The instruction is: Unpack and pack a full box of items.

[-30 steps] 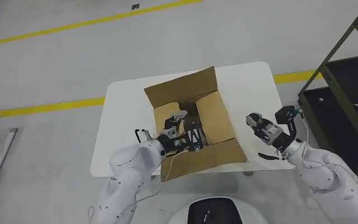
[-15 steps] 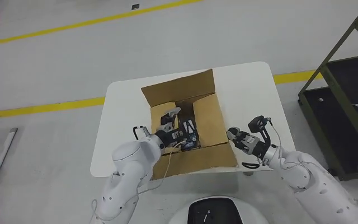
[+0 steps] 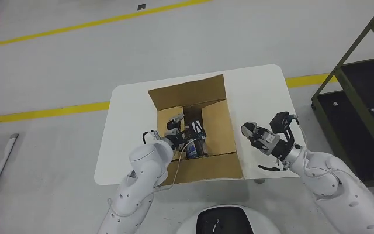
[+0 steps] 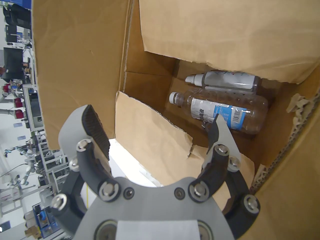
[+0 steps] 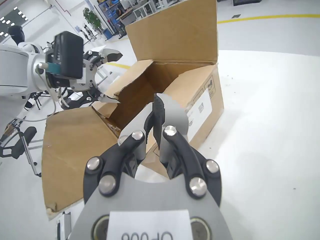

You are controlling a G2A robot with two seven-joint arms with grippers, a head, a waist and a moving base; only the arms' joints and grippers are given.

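An open cardboard box stands mid-table, its flaps raised. On its floor lie a clear water bottle with a blue and white label and, behind it, a white spray bottle. My left gripper is open over the box's left side, above a torn inner flap and a little short of the bottles; its fingers straddle that flap's edge in the right wrist view. My right gripper is shut on nothing, out over the table to the right of the box.
The white table has bare room right of the box and behind it. The near flap reaches almost to the table's front edge. A dark metal rack stands off the table at the far right.
The box has turned square to the table. My right gripper went in to the box's right side, then drew back right. The left gripper stays at the left flap.
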